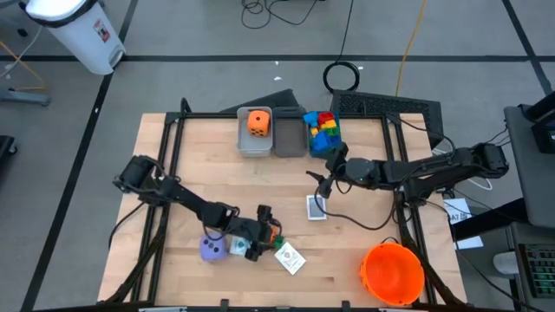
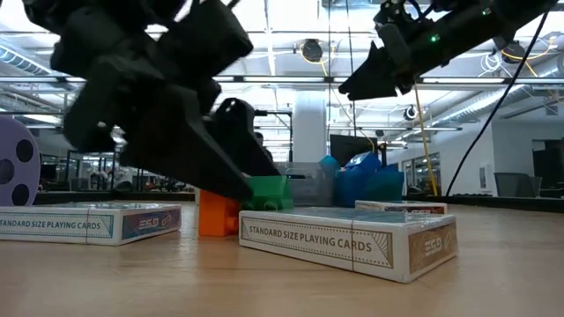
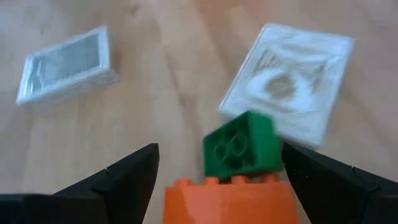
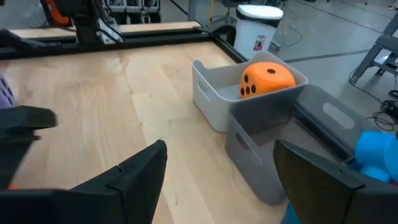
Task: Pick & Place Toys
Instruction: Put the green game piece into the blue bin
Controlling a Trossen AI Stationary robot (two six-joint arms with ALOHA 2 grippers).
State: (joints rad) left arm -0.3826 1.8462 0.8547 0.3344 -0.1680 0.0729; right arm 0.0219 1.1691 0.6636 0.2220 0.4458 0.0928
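Orange and green blocks, high view: two joined blocks (image 1: 270, 232) lie near the bench's front edge, with the left gripper (image 1: 260, 232) low over them, fingers spread wide and holding nothing.
Neighbours, high view: purple die (image 1: 212, 250) just beside the left gripper; one card pack (image 1: 290, 258) just past the blocks, another (image 1: 316, 208) near the bench's middle under the right gripper (image 1: 323, 180).
Bins, high view: three bins (image 1: 289, 146) at the back edge; orange die (image 1: 258, 122) in the first, the middle one looks empty, blue, green, yellow and red blocks (image 1: 323, 130) in the third.
Low view: left gripper (image 2: 231, 167) slants down to the orange block (image 2: 217, 214) and green block (image 2: 268, 192); right gripper (image 2: 374, 81) hangs high, clear of the bench.
Left wrist view: green block (image 3: 240, 148) sits on the orange one (image 3: 231, 200), both between the parted fingers (image 3: 129, 179).
Right wrist view: fingers (image 4: 138, 173) apart, nothing between them, facing the bins.
Doing it well: probably lower until the fingers bracket the orange base, centre on it, then close squarely so the green block is not knocked off or the nearby pack nudged.
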